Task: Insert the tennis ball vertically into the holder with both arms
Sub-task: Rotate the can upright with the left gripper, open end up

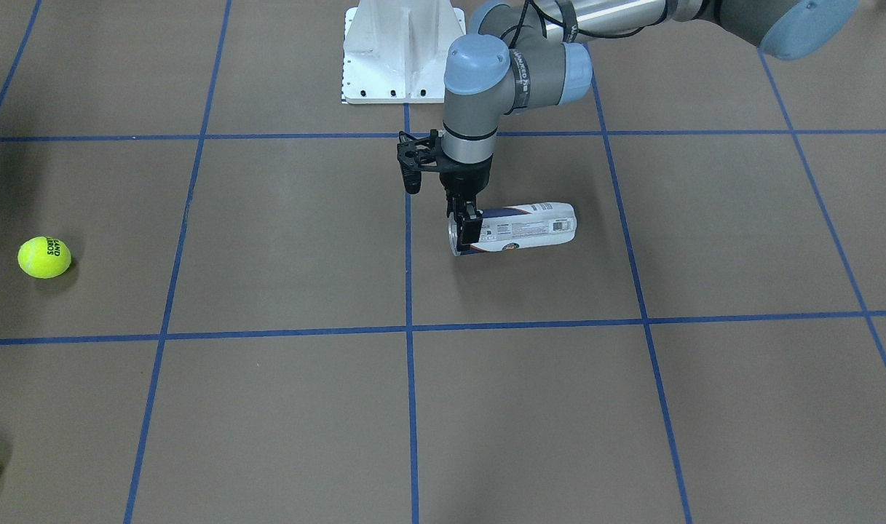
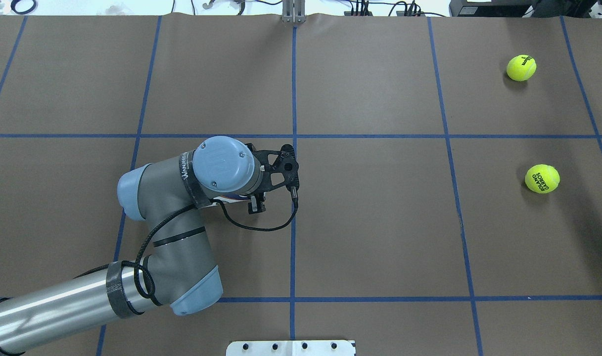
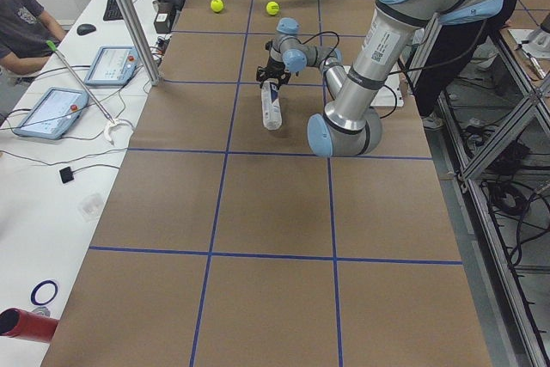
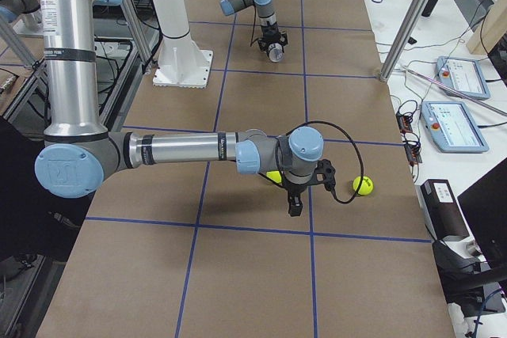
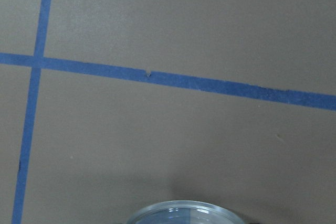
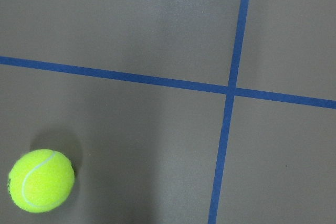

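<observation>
The holder [image 1: 523,227] lies on its side on the brown table, its silver-rimmed open end toward the centre line. My left gripper [image 1: 463,231] reaches straight down over that open end, fingers on either side of the can, closing on it. In the overhead view the wrist hides most of the holder. The left wrist view shows just the can's rim [image 5: 184,212]. One tennis ball [image 1: 44,257] rests far off on the table, and a second tennis ball [image 2: 521,67] lies beyond it. My right gripper [image 4: 293,205] hovers close to these balls; I cannot tell if it is open.
The white pedestal base [image 1: 402,51] stands at the robot's edge of the table. Blue tape lines grid the surface. A side bench holds tablets [image 3: 50,112], and a person [image 3: 21,19] sits by it.
</observation>
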Tool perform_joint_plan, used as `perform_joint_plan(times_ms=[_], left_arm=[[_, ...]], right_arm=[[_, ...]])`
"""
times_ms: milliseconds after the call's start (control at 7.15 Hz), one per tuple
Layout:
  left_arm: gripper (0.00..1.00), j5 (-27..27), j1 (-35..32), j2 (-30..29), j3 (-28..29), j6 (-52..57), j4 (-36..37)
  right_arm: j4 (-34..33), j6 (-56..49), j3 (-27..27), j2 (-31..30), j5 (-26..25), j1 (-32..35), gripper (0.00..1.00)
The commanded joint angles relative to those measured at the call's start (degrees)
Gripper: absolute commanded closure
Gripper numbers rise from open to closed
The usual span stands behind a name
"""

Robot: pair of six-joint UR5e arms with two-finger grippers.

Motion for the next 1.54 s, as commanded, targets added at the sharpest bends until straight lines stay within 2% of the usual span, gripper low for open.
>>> perform_joint_plan(times_ms=[0, 280, 420, 700, 980, 1119, 1399], left_arm=[[0.22, 0.4, -3.3, -0.1, -1.2, -6.1, -11.5], [0.22, 2.2, -5.0, 0.6, -2.3, -16.1, -25.6], [0.23, 5.9, -5.0, 0.6, -2.3, -20.2, -32.0], [0.23, 9.2, -4.6, 1.8, -1.8, -28.2, -43.5], [0.22, 16.8, -3.4, 4.6, 2.0, -34.3, -60.1], [0.22, 22.4, -0.2, 4.7, 4.7, -34.4, -67.2], [0.22, 30.6, 5.8, 4.5, 9.0, -33.9, -76.0]], right_arm=[[0.0, 0.0, 0.0, 0.1, 0.0, 0.0, 0.01], [0.0, 0.0, 0.1, 0.2, 0.0, 0.0, 0.01], [0.0, 0.0, 0.2, 0.3, 0.2, 0.0, 0.01], [0.7, 0.1, 1.2, 0.2, 1.1, 0.1, 0.01], [6.1, 0.1, 2.1, 0.0, 1.1, -0.3, 0.01], [9.5, 0.0, 2.5, -0.2, 1.2, -1.6, 0.01], [11.4, 8.7, 7.5, -2.5, 2.8, -6.0, 0.01]])
